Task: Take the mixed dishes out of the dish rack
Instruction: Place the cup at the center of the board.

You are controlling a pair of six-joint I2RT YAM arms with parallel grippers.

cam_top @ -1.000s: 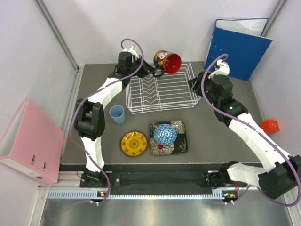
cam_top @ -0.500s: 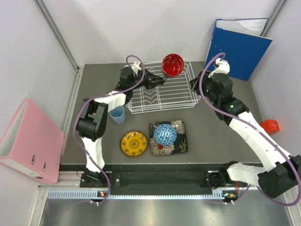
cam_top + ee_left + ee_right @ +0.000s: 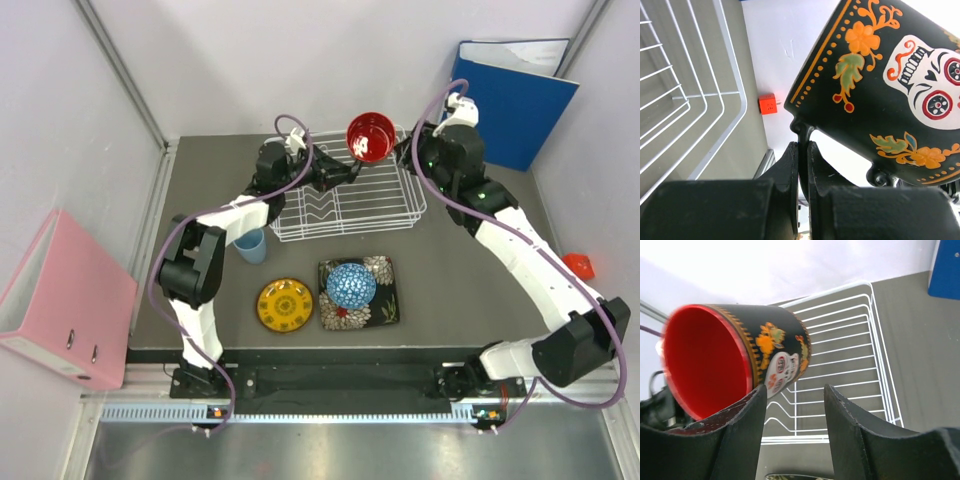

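My left gripper (image 3: 338, 172) is shut on the handle of the dark patterned mug with red inside (image 3: 369, 137) and holds it tilted above the back of the empty white wire dish rack (image 3: 345, 205). In the left wrist view the jaws pinch the handle (image 3: 802, 137) under the mug (image 3: 890, 85). My right gripper (image 3: 408, 152) is open just right of the mug. In the right wrist view the mug (image 3: 740, 360) lies at its left finger. The light blue cup (image 3: 250, 245), yellow plate (image 3: 284, 304) and blue bowl (image 3: 351, 285) on the black floral plate (image 3: 385, 305) stand before the rack.
A blue binder (image 3: 510, 100) leans at the back right wall. A pink binder (image 3: 65, 300) lies off the table's left edge. A small red object (image 3: 578, 265) sits at the right, also in the left wrist view (image 3: 767, 104).
My left gripper has carried the mug to the right, over the rack's back rim. My right arm has swung up and left, bringing its open gripper beside the mug.
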